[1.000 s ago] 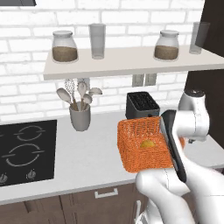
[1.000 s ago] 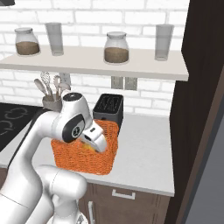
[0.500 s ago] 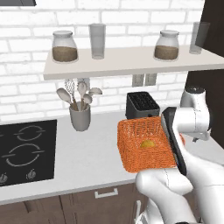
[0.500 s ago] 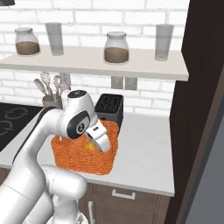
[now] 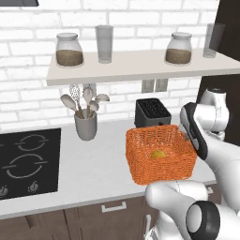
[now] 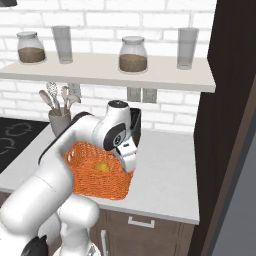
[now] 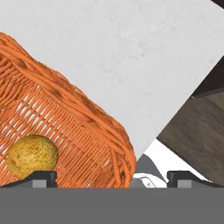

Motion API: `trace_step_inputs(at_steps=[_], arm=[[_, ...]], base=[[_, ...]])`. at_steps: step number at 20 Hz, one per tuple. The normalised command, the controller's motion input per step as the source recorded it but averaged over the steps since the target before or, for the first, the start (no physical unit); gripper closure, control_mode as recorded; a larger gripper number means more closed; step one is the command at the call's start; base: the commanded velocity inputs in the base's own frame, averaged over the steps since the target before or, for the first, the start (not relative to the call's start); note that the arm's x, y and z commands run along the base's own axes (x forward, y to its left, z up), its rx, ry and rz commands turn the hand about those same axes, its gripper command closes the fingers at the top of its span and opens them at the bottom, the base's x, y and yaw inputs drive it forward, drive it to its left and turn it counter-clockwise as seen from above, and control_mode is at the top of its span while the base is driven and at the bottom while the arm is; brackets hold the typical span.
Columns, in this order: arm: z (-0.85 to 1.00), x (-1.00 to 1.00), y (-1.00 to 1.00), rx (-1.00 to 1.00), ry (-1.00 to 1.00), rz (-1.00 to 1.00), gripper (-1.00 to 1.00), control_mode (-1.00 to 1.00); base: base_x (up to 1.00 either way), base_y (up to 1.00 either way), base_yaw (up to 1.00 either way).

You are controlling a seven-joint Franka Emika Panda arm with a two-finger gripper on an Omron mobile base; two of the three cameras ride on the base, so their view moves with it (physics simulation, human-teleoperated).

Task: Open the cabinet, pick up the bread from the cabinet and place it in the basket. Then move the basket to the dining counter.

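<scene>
Currently: basket (image 5: 159, 161) on surface (image 5: 93, 164), bread (image 7: 33, 156) inside | wicker light, fairly stiff; grip near rim wall | hand (image 7: 111, 177) spread wide, empty, straddling that rim.

I can read no text, label, brand, number or sign anywhere in front of me. The two glass jars (image 5: 69, 48) on the shelf carry no labels, the black toaster (image 5: 151, 112) shows no brand mark, and the hob (image 5: 28, 161) at my near left has only ring outlines and small knob marks, nothing legible. The wall plate (image 5: 155, 85) under the shelf is blank as well.
</scene>
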Motion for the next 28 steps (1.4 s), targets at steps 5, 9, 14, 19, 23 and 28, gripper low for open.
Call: trace_step_inputs(at_steps=[5, 9, 14, 19, 23, 28], arm=[[-0.42, -0.07, 0.0, 0.0, 0.0, -0.01, -1.0, -1.0], [-0.28, -0.16, 0.0, 0.0, 0.01, 0.0, -1.0, -1.0], [-0.3, -0.01, 0.0, 0.0, 0.01, 0.0, -1.0, -1.0], [-0.3, 0.0, 0.0, 0.0, 0.01, 0.0, -1.0, -1.0], [-0.32, 0.0, 0.0, 0.0, 0.03, 0.0, -1.0, -1.0], [-0.45, 0.0, 0.07, -0.02, 0.05, 0.0, -1.0, -1.0]], base=[[0.0, 0.0, 0.0], [0.0, 0.0, 0.0], [0.0, 0.0, 0.0], [0.0, 0.0, 0.0], [0.0, 0.0, 0.0], [0.0, 0.0, 0.0]])
